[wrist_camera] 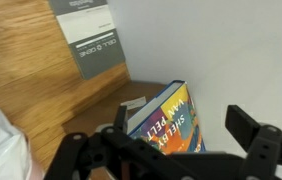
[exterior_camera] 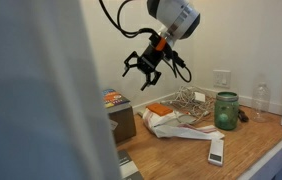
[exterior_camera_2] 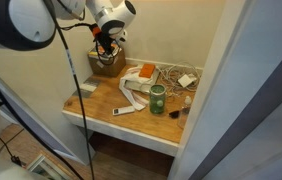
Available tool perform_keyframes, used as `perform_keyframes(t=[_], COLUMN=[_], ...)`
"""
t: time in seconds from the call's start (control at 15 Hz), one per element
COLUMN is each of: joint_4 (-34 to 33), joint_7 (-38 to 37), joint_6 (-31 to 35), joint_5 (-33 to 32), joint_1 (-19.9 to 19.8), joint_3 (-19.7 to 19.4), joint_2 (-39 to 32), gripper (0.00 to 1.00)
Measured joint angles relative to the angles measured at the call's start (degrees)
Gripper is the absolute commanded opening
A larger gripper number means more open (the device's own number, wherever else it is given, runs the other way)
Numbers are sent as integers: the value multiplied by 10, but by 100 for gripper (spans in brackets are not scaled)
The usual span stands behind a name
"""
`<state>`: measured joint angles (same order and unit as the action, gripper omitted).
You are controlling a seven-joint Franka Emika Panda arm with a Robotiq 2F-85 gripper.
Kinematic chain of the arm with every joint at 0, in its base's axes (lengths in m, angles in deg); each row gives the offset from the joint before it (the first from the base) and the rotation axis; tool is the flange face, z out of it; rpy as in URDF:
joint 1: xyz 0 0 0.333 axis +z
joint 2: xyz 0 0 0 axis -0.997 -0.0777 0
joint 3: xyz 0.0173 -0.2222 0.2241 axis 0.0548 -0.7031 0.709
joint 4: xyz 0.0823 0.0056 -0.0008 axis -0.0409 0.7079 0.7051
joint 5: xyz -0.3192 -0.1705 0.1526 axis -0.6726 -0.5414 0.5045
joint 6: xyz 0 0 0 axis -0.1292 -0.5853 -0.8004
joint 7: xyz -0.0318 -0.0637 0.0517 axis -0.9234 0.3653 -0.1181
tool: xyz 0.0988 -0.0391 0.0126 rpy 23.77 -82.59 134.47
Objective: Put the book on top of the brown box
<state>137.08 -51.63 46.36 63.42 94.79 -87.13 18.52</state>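
The book (wrist_camera: 169,120), blue with orange-red pictures and white lettering, lies on top of the brown box (wrist_camera: 93,122), close against the white wall. In an exterior view the book (exterior_camera: 112,98) shows as a colourful edge on the box (exterior_camera: 123,122) at the table's far left. My gripper (exterior_camera: 144,68) hangs in the air above and beside the box, jaws open and empty. In the wrist view the two dark fingers (wrist_camera: 181,132) straddle the book from above without touching it. The gripper (exterior_camera_2: 106,44) also hovers over the box (exterior_camera_2: 106,66) in the other exterior view.
A dark grey flat item (wrist_camera: 91,35) lies on the wooden table. A green glass jar (exterior_camera: 226,110), a white crumpled bag (exterior_camera: 176,124), an orange flat item (exterior_camera: 159,108), a white remote (exterior_camera: 216,151) and wire clutter (exterior_camera: 191,98) stand to the right. A blurred white panel hides the left of that view.
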Motion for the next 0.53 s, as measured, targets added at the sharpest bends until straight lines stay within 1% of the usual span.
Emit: perform_keyframes(t=[0.27,0.53], joint_4=[25,65], joint_7=[-50,-68], joint_6=[-16,-21], joint_5=[-159,-304], joint_1=[-3,-3], joint_3=[-3,0], joint_2=[72,142], gripper=[100,100])
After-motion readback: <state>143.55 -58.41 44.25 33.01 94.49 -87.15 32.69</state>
